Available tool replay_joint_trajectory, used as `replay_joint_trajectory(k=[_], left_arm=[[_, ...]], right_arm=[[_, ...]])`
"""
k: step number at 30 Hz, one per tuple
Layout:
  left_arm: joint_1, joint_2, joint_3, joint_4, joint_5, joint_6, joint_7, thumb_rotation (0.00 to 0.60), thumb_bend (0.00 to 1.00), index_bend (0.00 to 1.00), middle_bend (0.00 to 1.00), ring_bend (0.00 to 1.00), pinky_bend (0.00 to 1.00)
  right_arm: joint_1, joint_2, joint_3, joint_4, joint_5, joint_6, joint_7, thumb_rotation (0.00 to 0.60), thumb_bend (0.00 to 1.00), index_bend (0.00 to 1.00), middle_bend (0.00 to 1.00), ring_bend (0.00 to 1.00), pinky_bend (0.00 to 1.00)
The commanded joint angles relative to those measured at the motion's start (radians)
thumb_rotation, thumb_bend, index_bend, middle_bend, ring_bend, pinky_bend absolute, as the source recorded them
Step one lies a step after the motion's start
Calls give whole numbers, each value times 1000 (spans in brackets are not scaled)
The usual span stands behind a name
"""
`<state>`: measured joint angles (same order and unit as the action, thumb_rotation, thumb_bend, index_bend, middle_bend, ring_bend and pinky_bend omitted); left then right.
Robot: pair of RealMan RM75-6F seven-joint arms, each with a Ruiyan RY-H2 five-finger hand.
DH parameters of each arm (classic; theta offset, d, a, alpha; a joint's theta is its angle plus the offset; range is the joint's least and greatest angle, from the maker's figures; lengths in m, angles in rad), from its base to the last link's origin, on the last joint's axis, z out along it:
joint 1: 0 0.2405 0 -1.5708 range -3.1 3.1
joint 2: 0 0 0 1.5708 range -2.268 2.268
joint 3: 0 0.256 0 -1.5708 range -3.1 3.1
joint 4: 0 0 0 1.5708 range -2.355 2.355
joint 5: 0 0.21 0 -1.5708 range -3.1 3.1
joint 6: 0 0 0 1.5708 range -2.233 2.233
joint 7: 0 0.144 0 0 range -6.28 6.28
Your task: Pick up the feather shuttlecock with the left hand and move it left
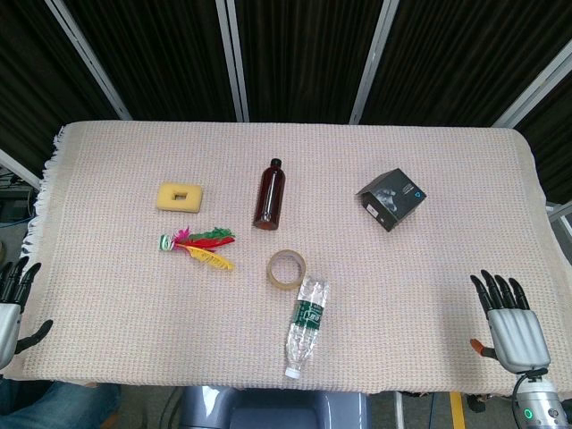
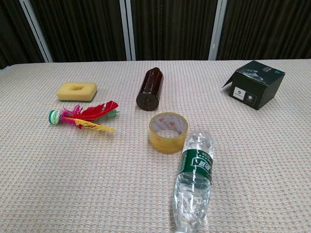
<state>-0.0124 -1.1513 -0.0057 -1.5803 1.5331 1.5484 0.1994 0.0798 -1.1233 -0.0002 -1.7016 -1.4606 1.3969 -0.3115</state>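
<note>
The feather shuttlecock [image 1: 197, 247] lies on its side on the woven table cloth, left of centre, with red, green, pink and yellow feathers pointing right and its white and green base to the left. The chest view shows the shuttlecock [image 2: 82, 116] just in front of the yellow sponge. My left hand [image 1: 13, 304] hovers at the table's near left edge, fingers spread, holding nothing, well left of the shuttlecock. My right hand [image 1: 511, 323] hovers at the near right edge, fingers apart and empty. Neither hand appears in the chest view.
A yellow sponge [image 1: 180, 196] lies behind the shuttlecock. A brown bottle [image 1: 271, 193] lies mid-table, a tape roll [image 1: 287, 268] and a clear plastic bottle [image 1: 307, 324] nearer the front. A black box [image 1: 391, 198] stands at the right.
</note>
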Motion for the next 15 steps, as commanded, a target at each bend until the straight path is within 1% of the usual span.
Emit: replay_joint_trajectory(k=[1,5,9,11,12,15], left_arm=[[2,3,3,-5,-2,-3,-4,600,207,65,0,0,0],[-13,-1,-8,4,-20,-29,-16,600,208,87,0,0,0],[-49,-32,-30,44,-9,-52,-59,600,215,159,0,0,0],[-86,-67,-51,78,8,-69,-114,600,221,217,0,0,0],[-121,-92,-71,96,20,-88,-120,600,225,250,0,0,0],[-189,-157,-115,150,17,-127,-82,600,234,331,0,0,0]], right_arm=[[2,2,2,-3,-2,0,4,600,62,0,0,0,0],[5,7,1,2,-2,-10,13,600,62,0,0,0,0],[6,12,7,-1,3,-7,21,600,62,0,0,0,0],[6,12,6,-2,-8,-1,25,600,62,0,0,0,0],[9,12,6,-2,-11,-6,29,600,62,0,0,0,0],[23,11,14,0,-3,-26,31,600,62,0,0,0,0]])
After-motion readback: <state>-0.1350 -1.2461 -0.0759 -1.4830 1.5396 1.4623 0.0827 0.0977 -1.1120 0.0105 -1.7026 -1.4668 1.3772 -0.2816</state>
